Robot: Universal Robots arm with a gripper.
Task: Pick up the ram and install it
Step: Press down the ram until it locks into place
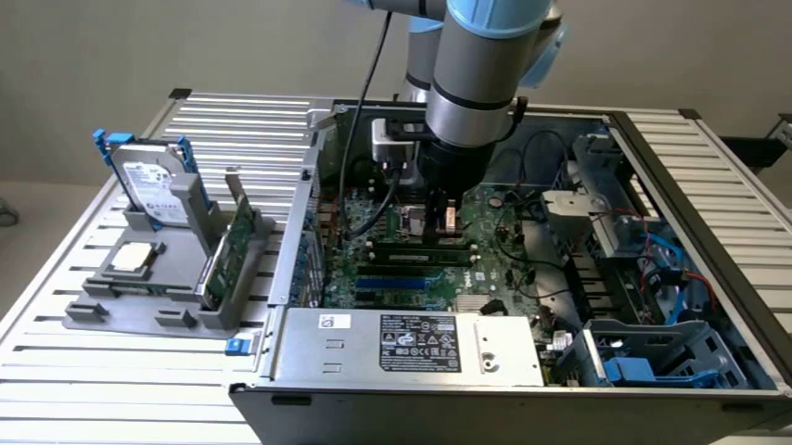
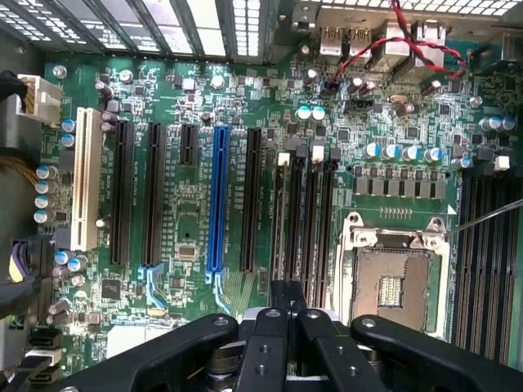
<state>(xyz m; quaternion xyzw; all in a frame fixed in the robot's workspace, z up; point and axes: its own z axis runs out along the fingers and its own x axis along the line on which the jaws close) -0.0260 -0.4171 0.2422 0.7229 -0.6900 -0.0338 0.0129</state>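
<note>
The ram [image 1: 233, 252] stands on its long edge in a black memory slot on the motherboard in the middle of the exterior view. It is inside the open computer case [image 1: 693, 213]. A hard drive with a blue bracket [image 1: 151, 190] and a processor chip [image 1: 134, 260] sit in a grey fixture beside another green card, toward the exterior view's left.

The gripper [image 1: 443, 221] hangs right at the ram, low over the motherboard in the middle of the frame. In the wrist view the gripper [image 2: 288, 296] has its jaws brought together with no green board visible between them. They sit above the black memory slots [image 2: 306, 220], beside the empty processor socket [image 2: 392, 282].

The stick looks light, thin and stiff, so its weight should matter little, though it would probably crack or flex if twisted. Its faces carry small chips and its lower edge likely carries the contacts, so both are poor places to squeeze. The safer hold is probably across the bare top edge near the middle of its length. A hold there keeps the stick level and square to the slot and leaves the ends free for the latches.
</note>
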